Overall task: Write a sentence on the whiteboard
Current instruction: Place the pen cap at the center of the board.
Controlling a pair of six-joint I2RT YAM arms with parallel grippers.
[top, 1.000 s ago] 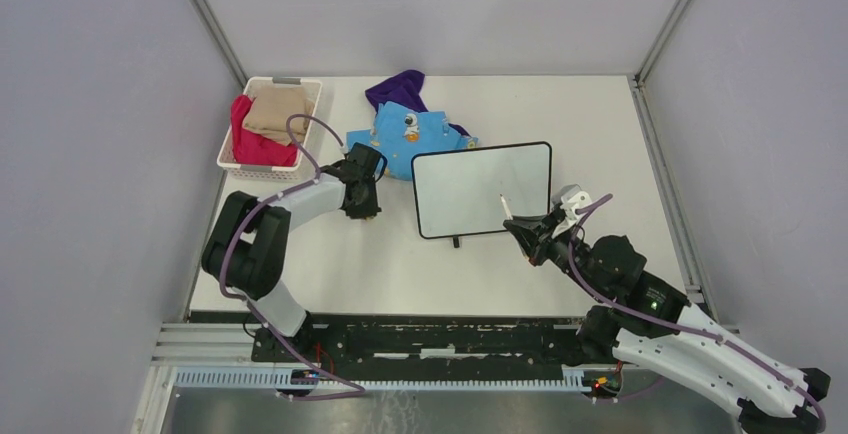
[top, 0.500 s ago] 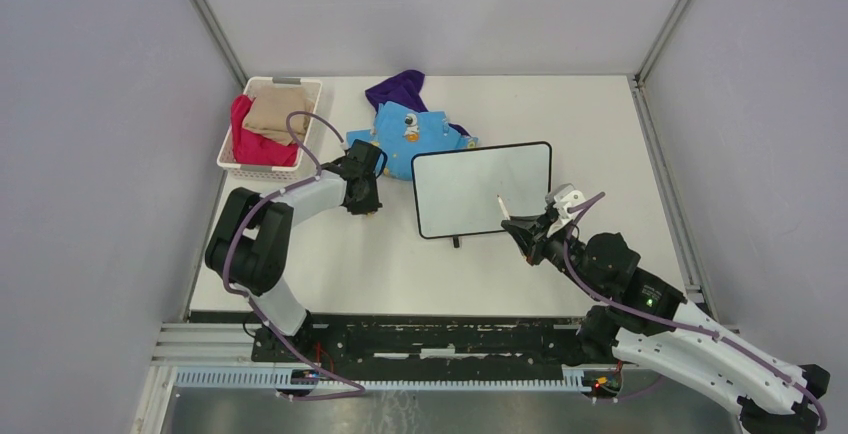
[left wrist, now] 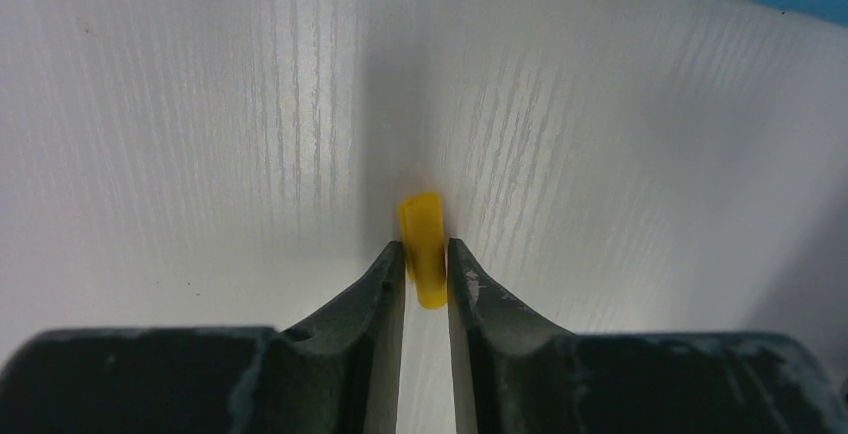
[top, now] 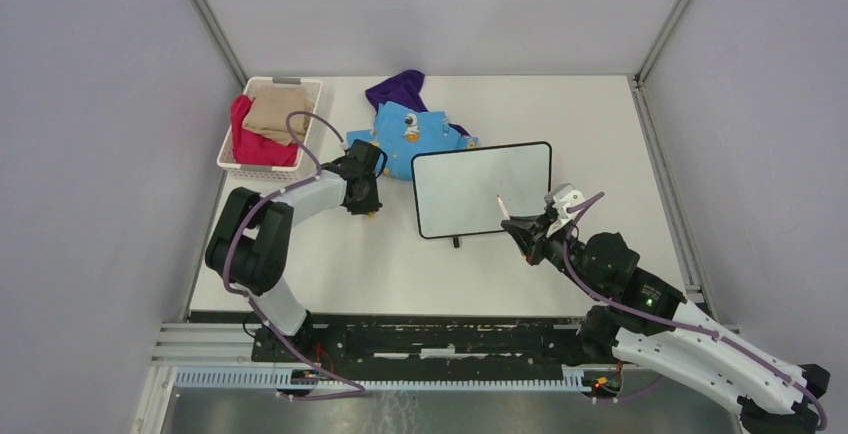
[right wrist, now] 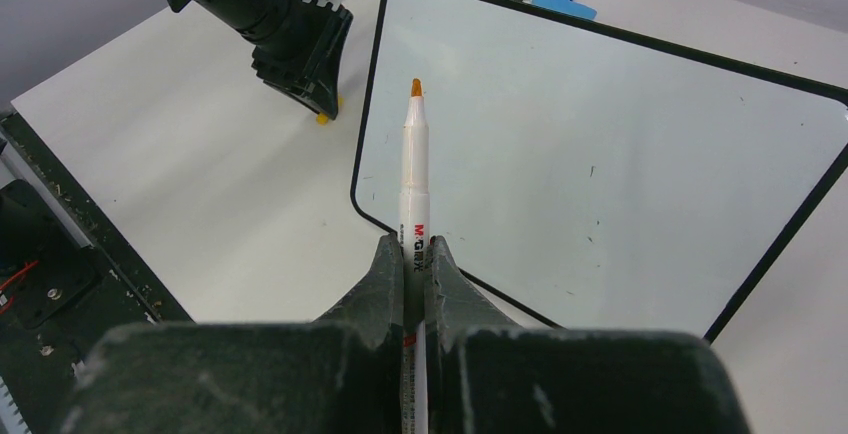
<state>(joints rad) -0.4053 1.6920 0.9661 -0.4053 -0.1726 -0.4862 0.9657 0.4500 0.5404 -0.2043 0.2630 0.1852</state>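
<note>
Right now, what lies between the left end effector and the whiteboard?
Only bare table, seen best in the right wrist view, separates the left end effector from the whiteboard. The yellow cap sits between the end effector's own fingers.

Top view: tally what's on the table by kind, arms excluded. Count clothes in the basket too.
whiteboard: 1
marker: 1
yellow cap: 1
basket: 1
garments: 4 (red and beige in the basket, blue and purple on the table)
total: 8
</note>
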